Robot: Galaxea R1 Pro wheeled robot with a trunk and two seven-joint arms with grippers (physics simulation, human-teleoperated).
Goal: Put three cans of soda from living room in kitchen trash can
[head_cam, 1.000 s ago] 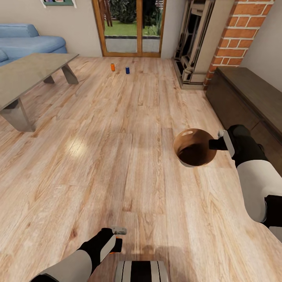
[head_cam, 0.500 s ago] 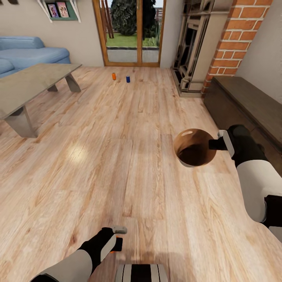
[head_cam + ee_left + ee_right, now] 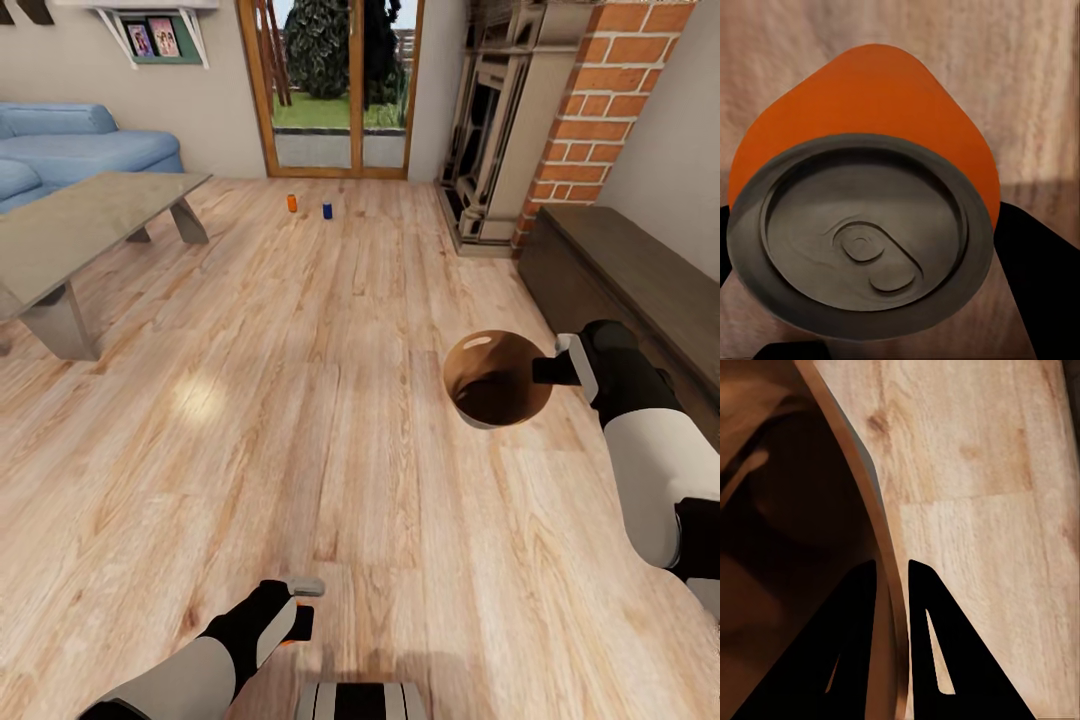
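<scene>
Three cans are visible: one orange can [image 3: 862, 150] sits clamped between the left gripper's [image 3: 296, 612] dark fingers [image 3: 1042, 285] at the lower centre of the head view, its grey top facing the wrist camera, and two more stand on the floor [image 3: 330, 400] in the upper middle, an orange one [image 3: 291, 203] just beside a blue one [image 3: 327, 210], both before the glass doors [image 3: 335, 85]. One bin [image 3: 497, 378], brown inside, hangs right of centre, the right gripper [image 3: 891, 585] pinched on its rim, one finger inside and one outside. One grey table [image 3: 80, 225] and one blue sofa [image 3: 85, 150] lie upper left; one brick fireplace [image 3: 585, 110] stands upper right.
</scene>
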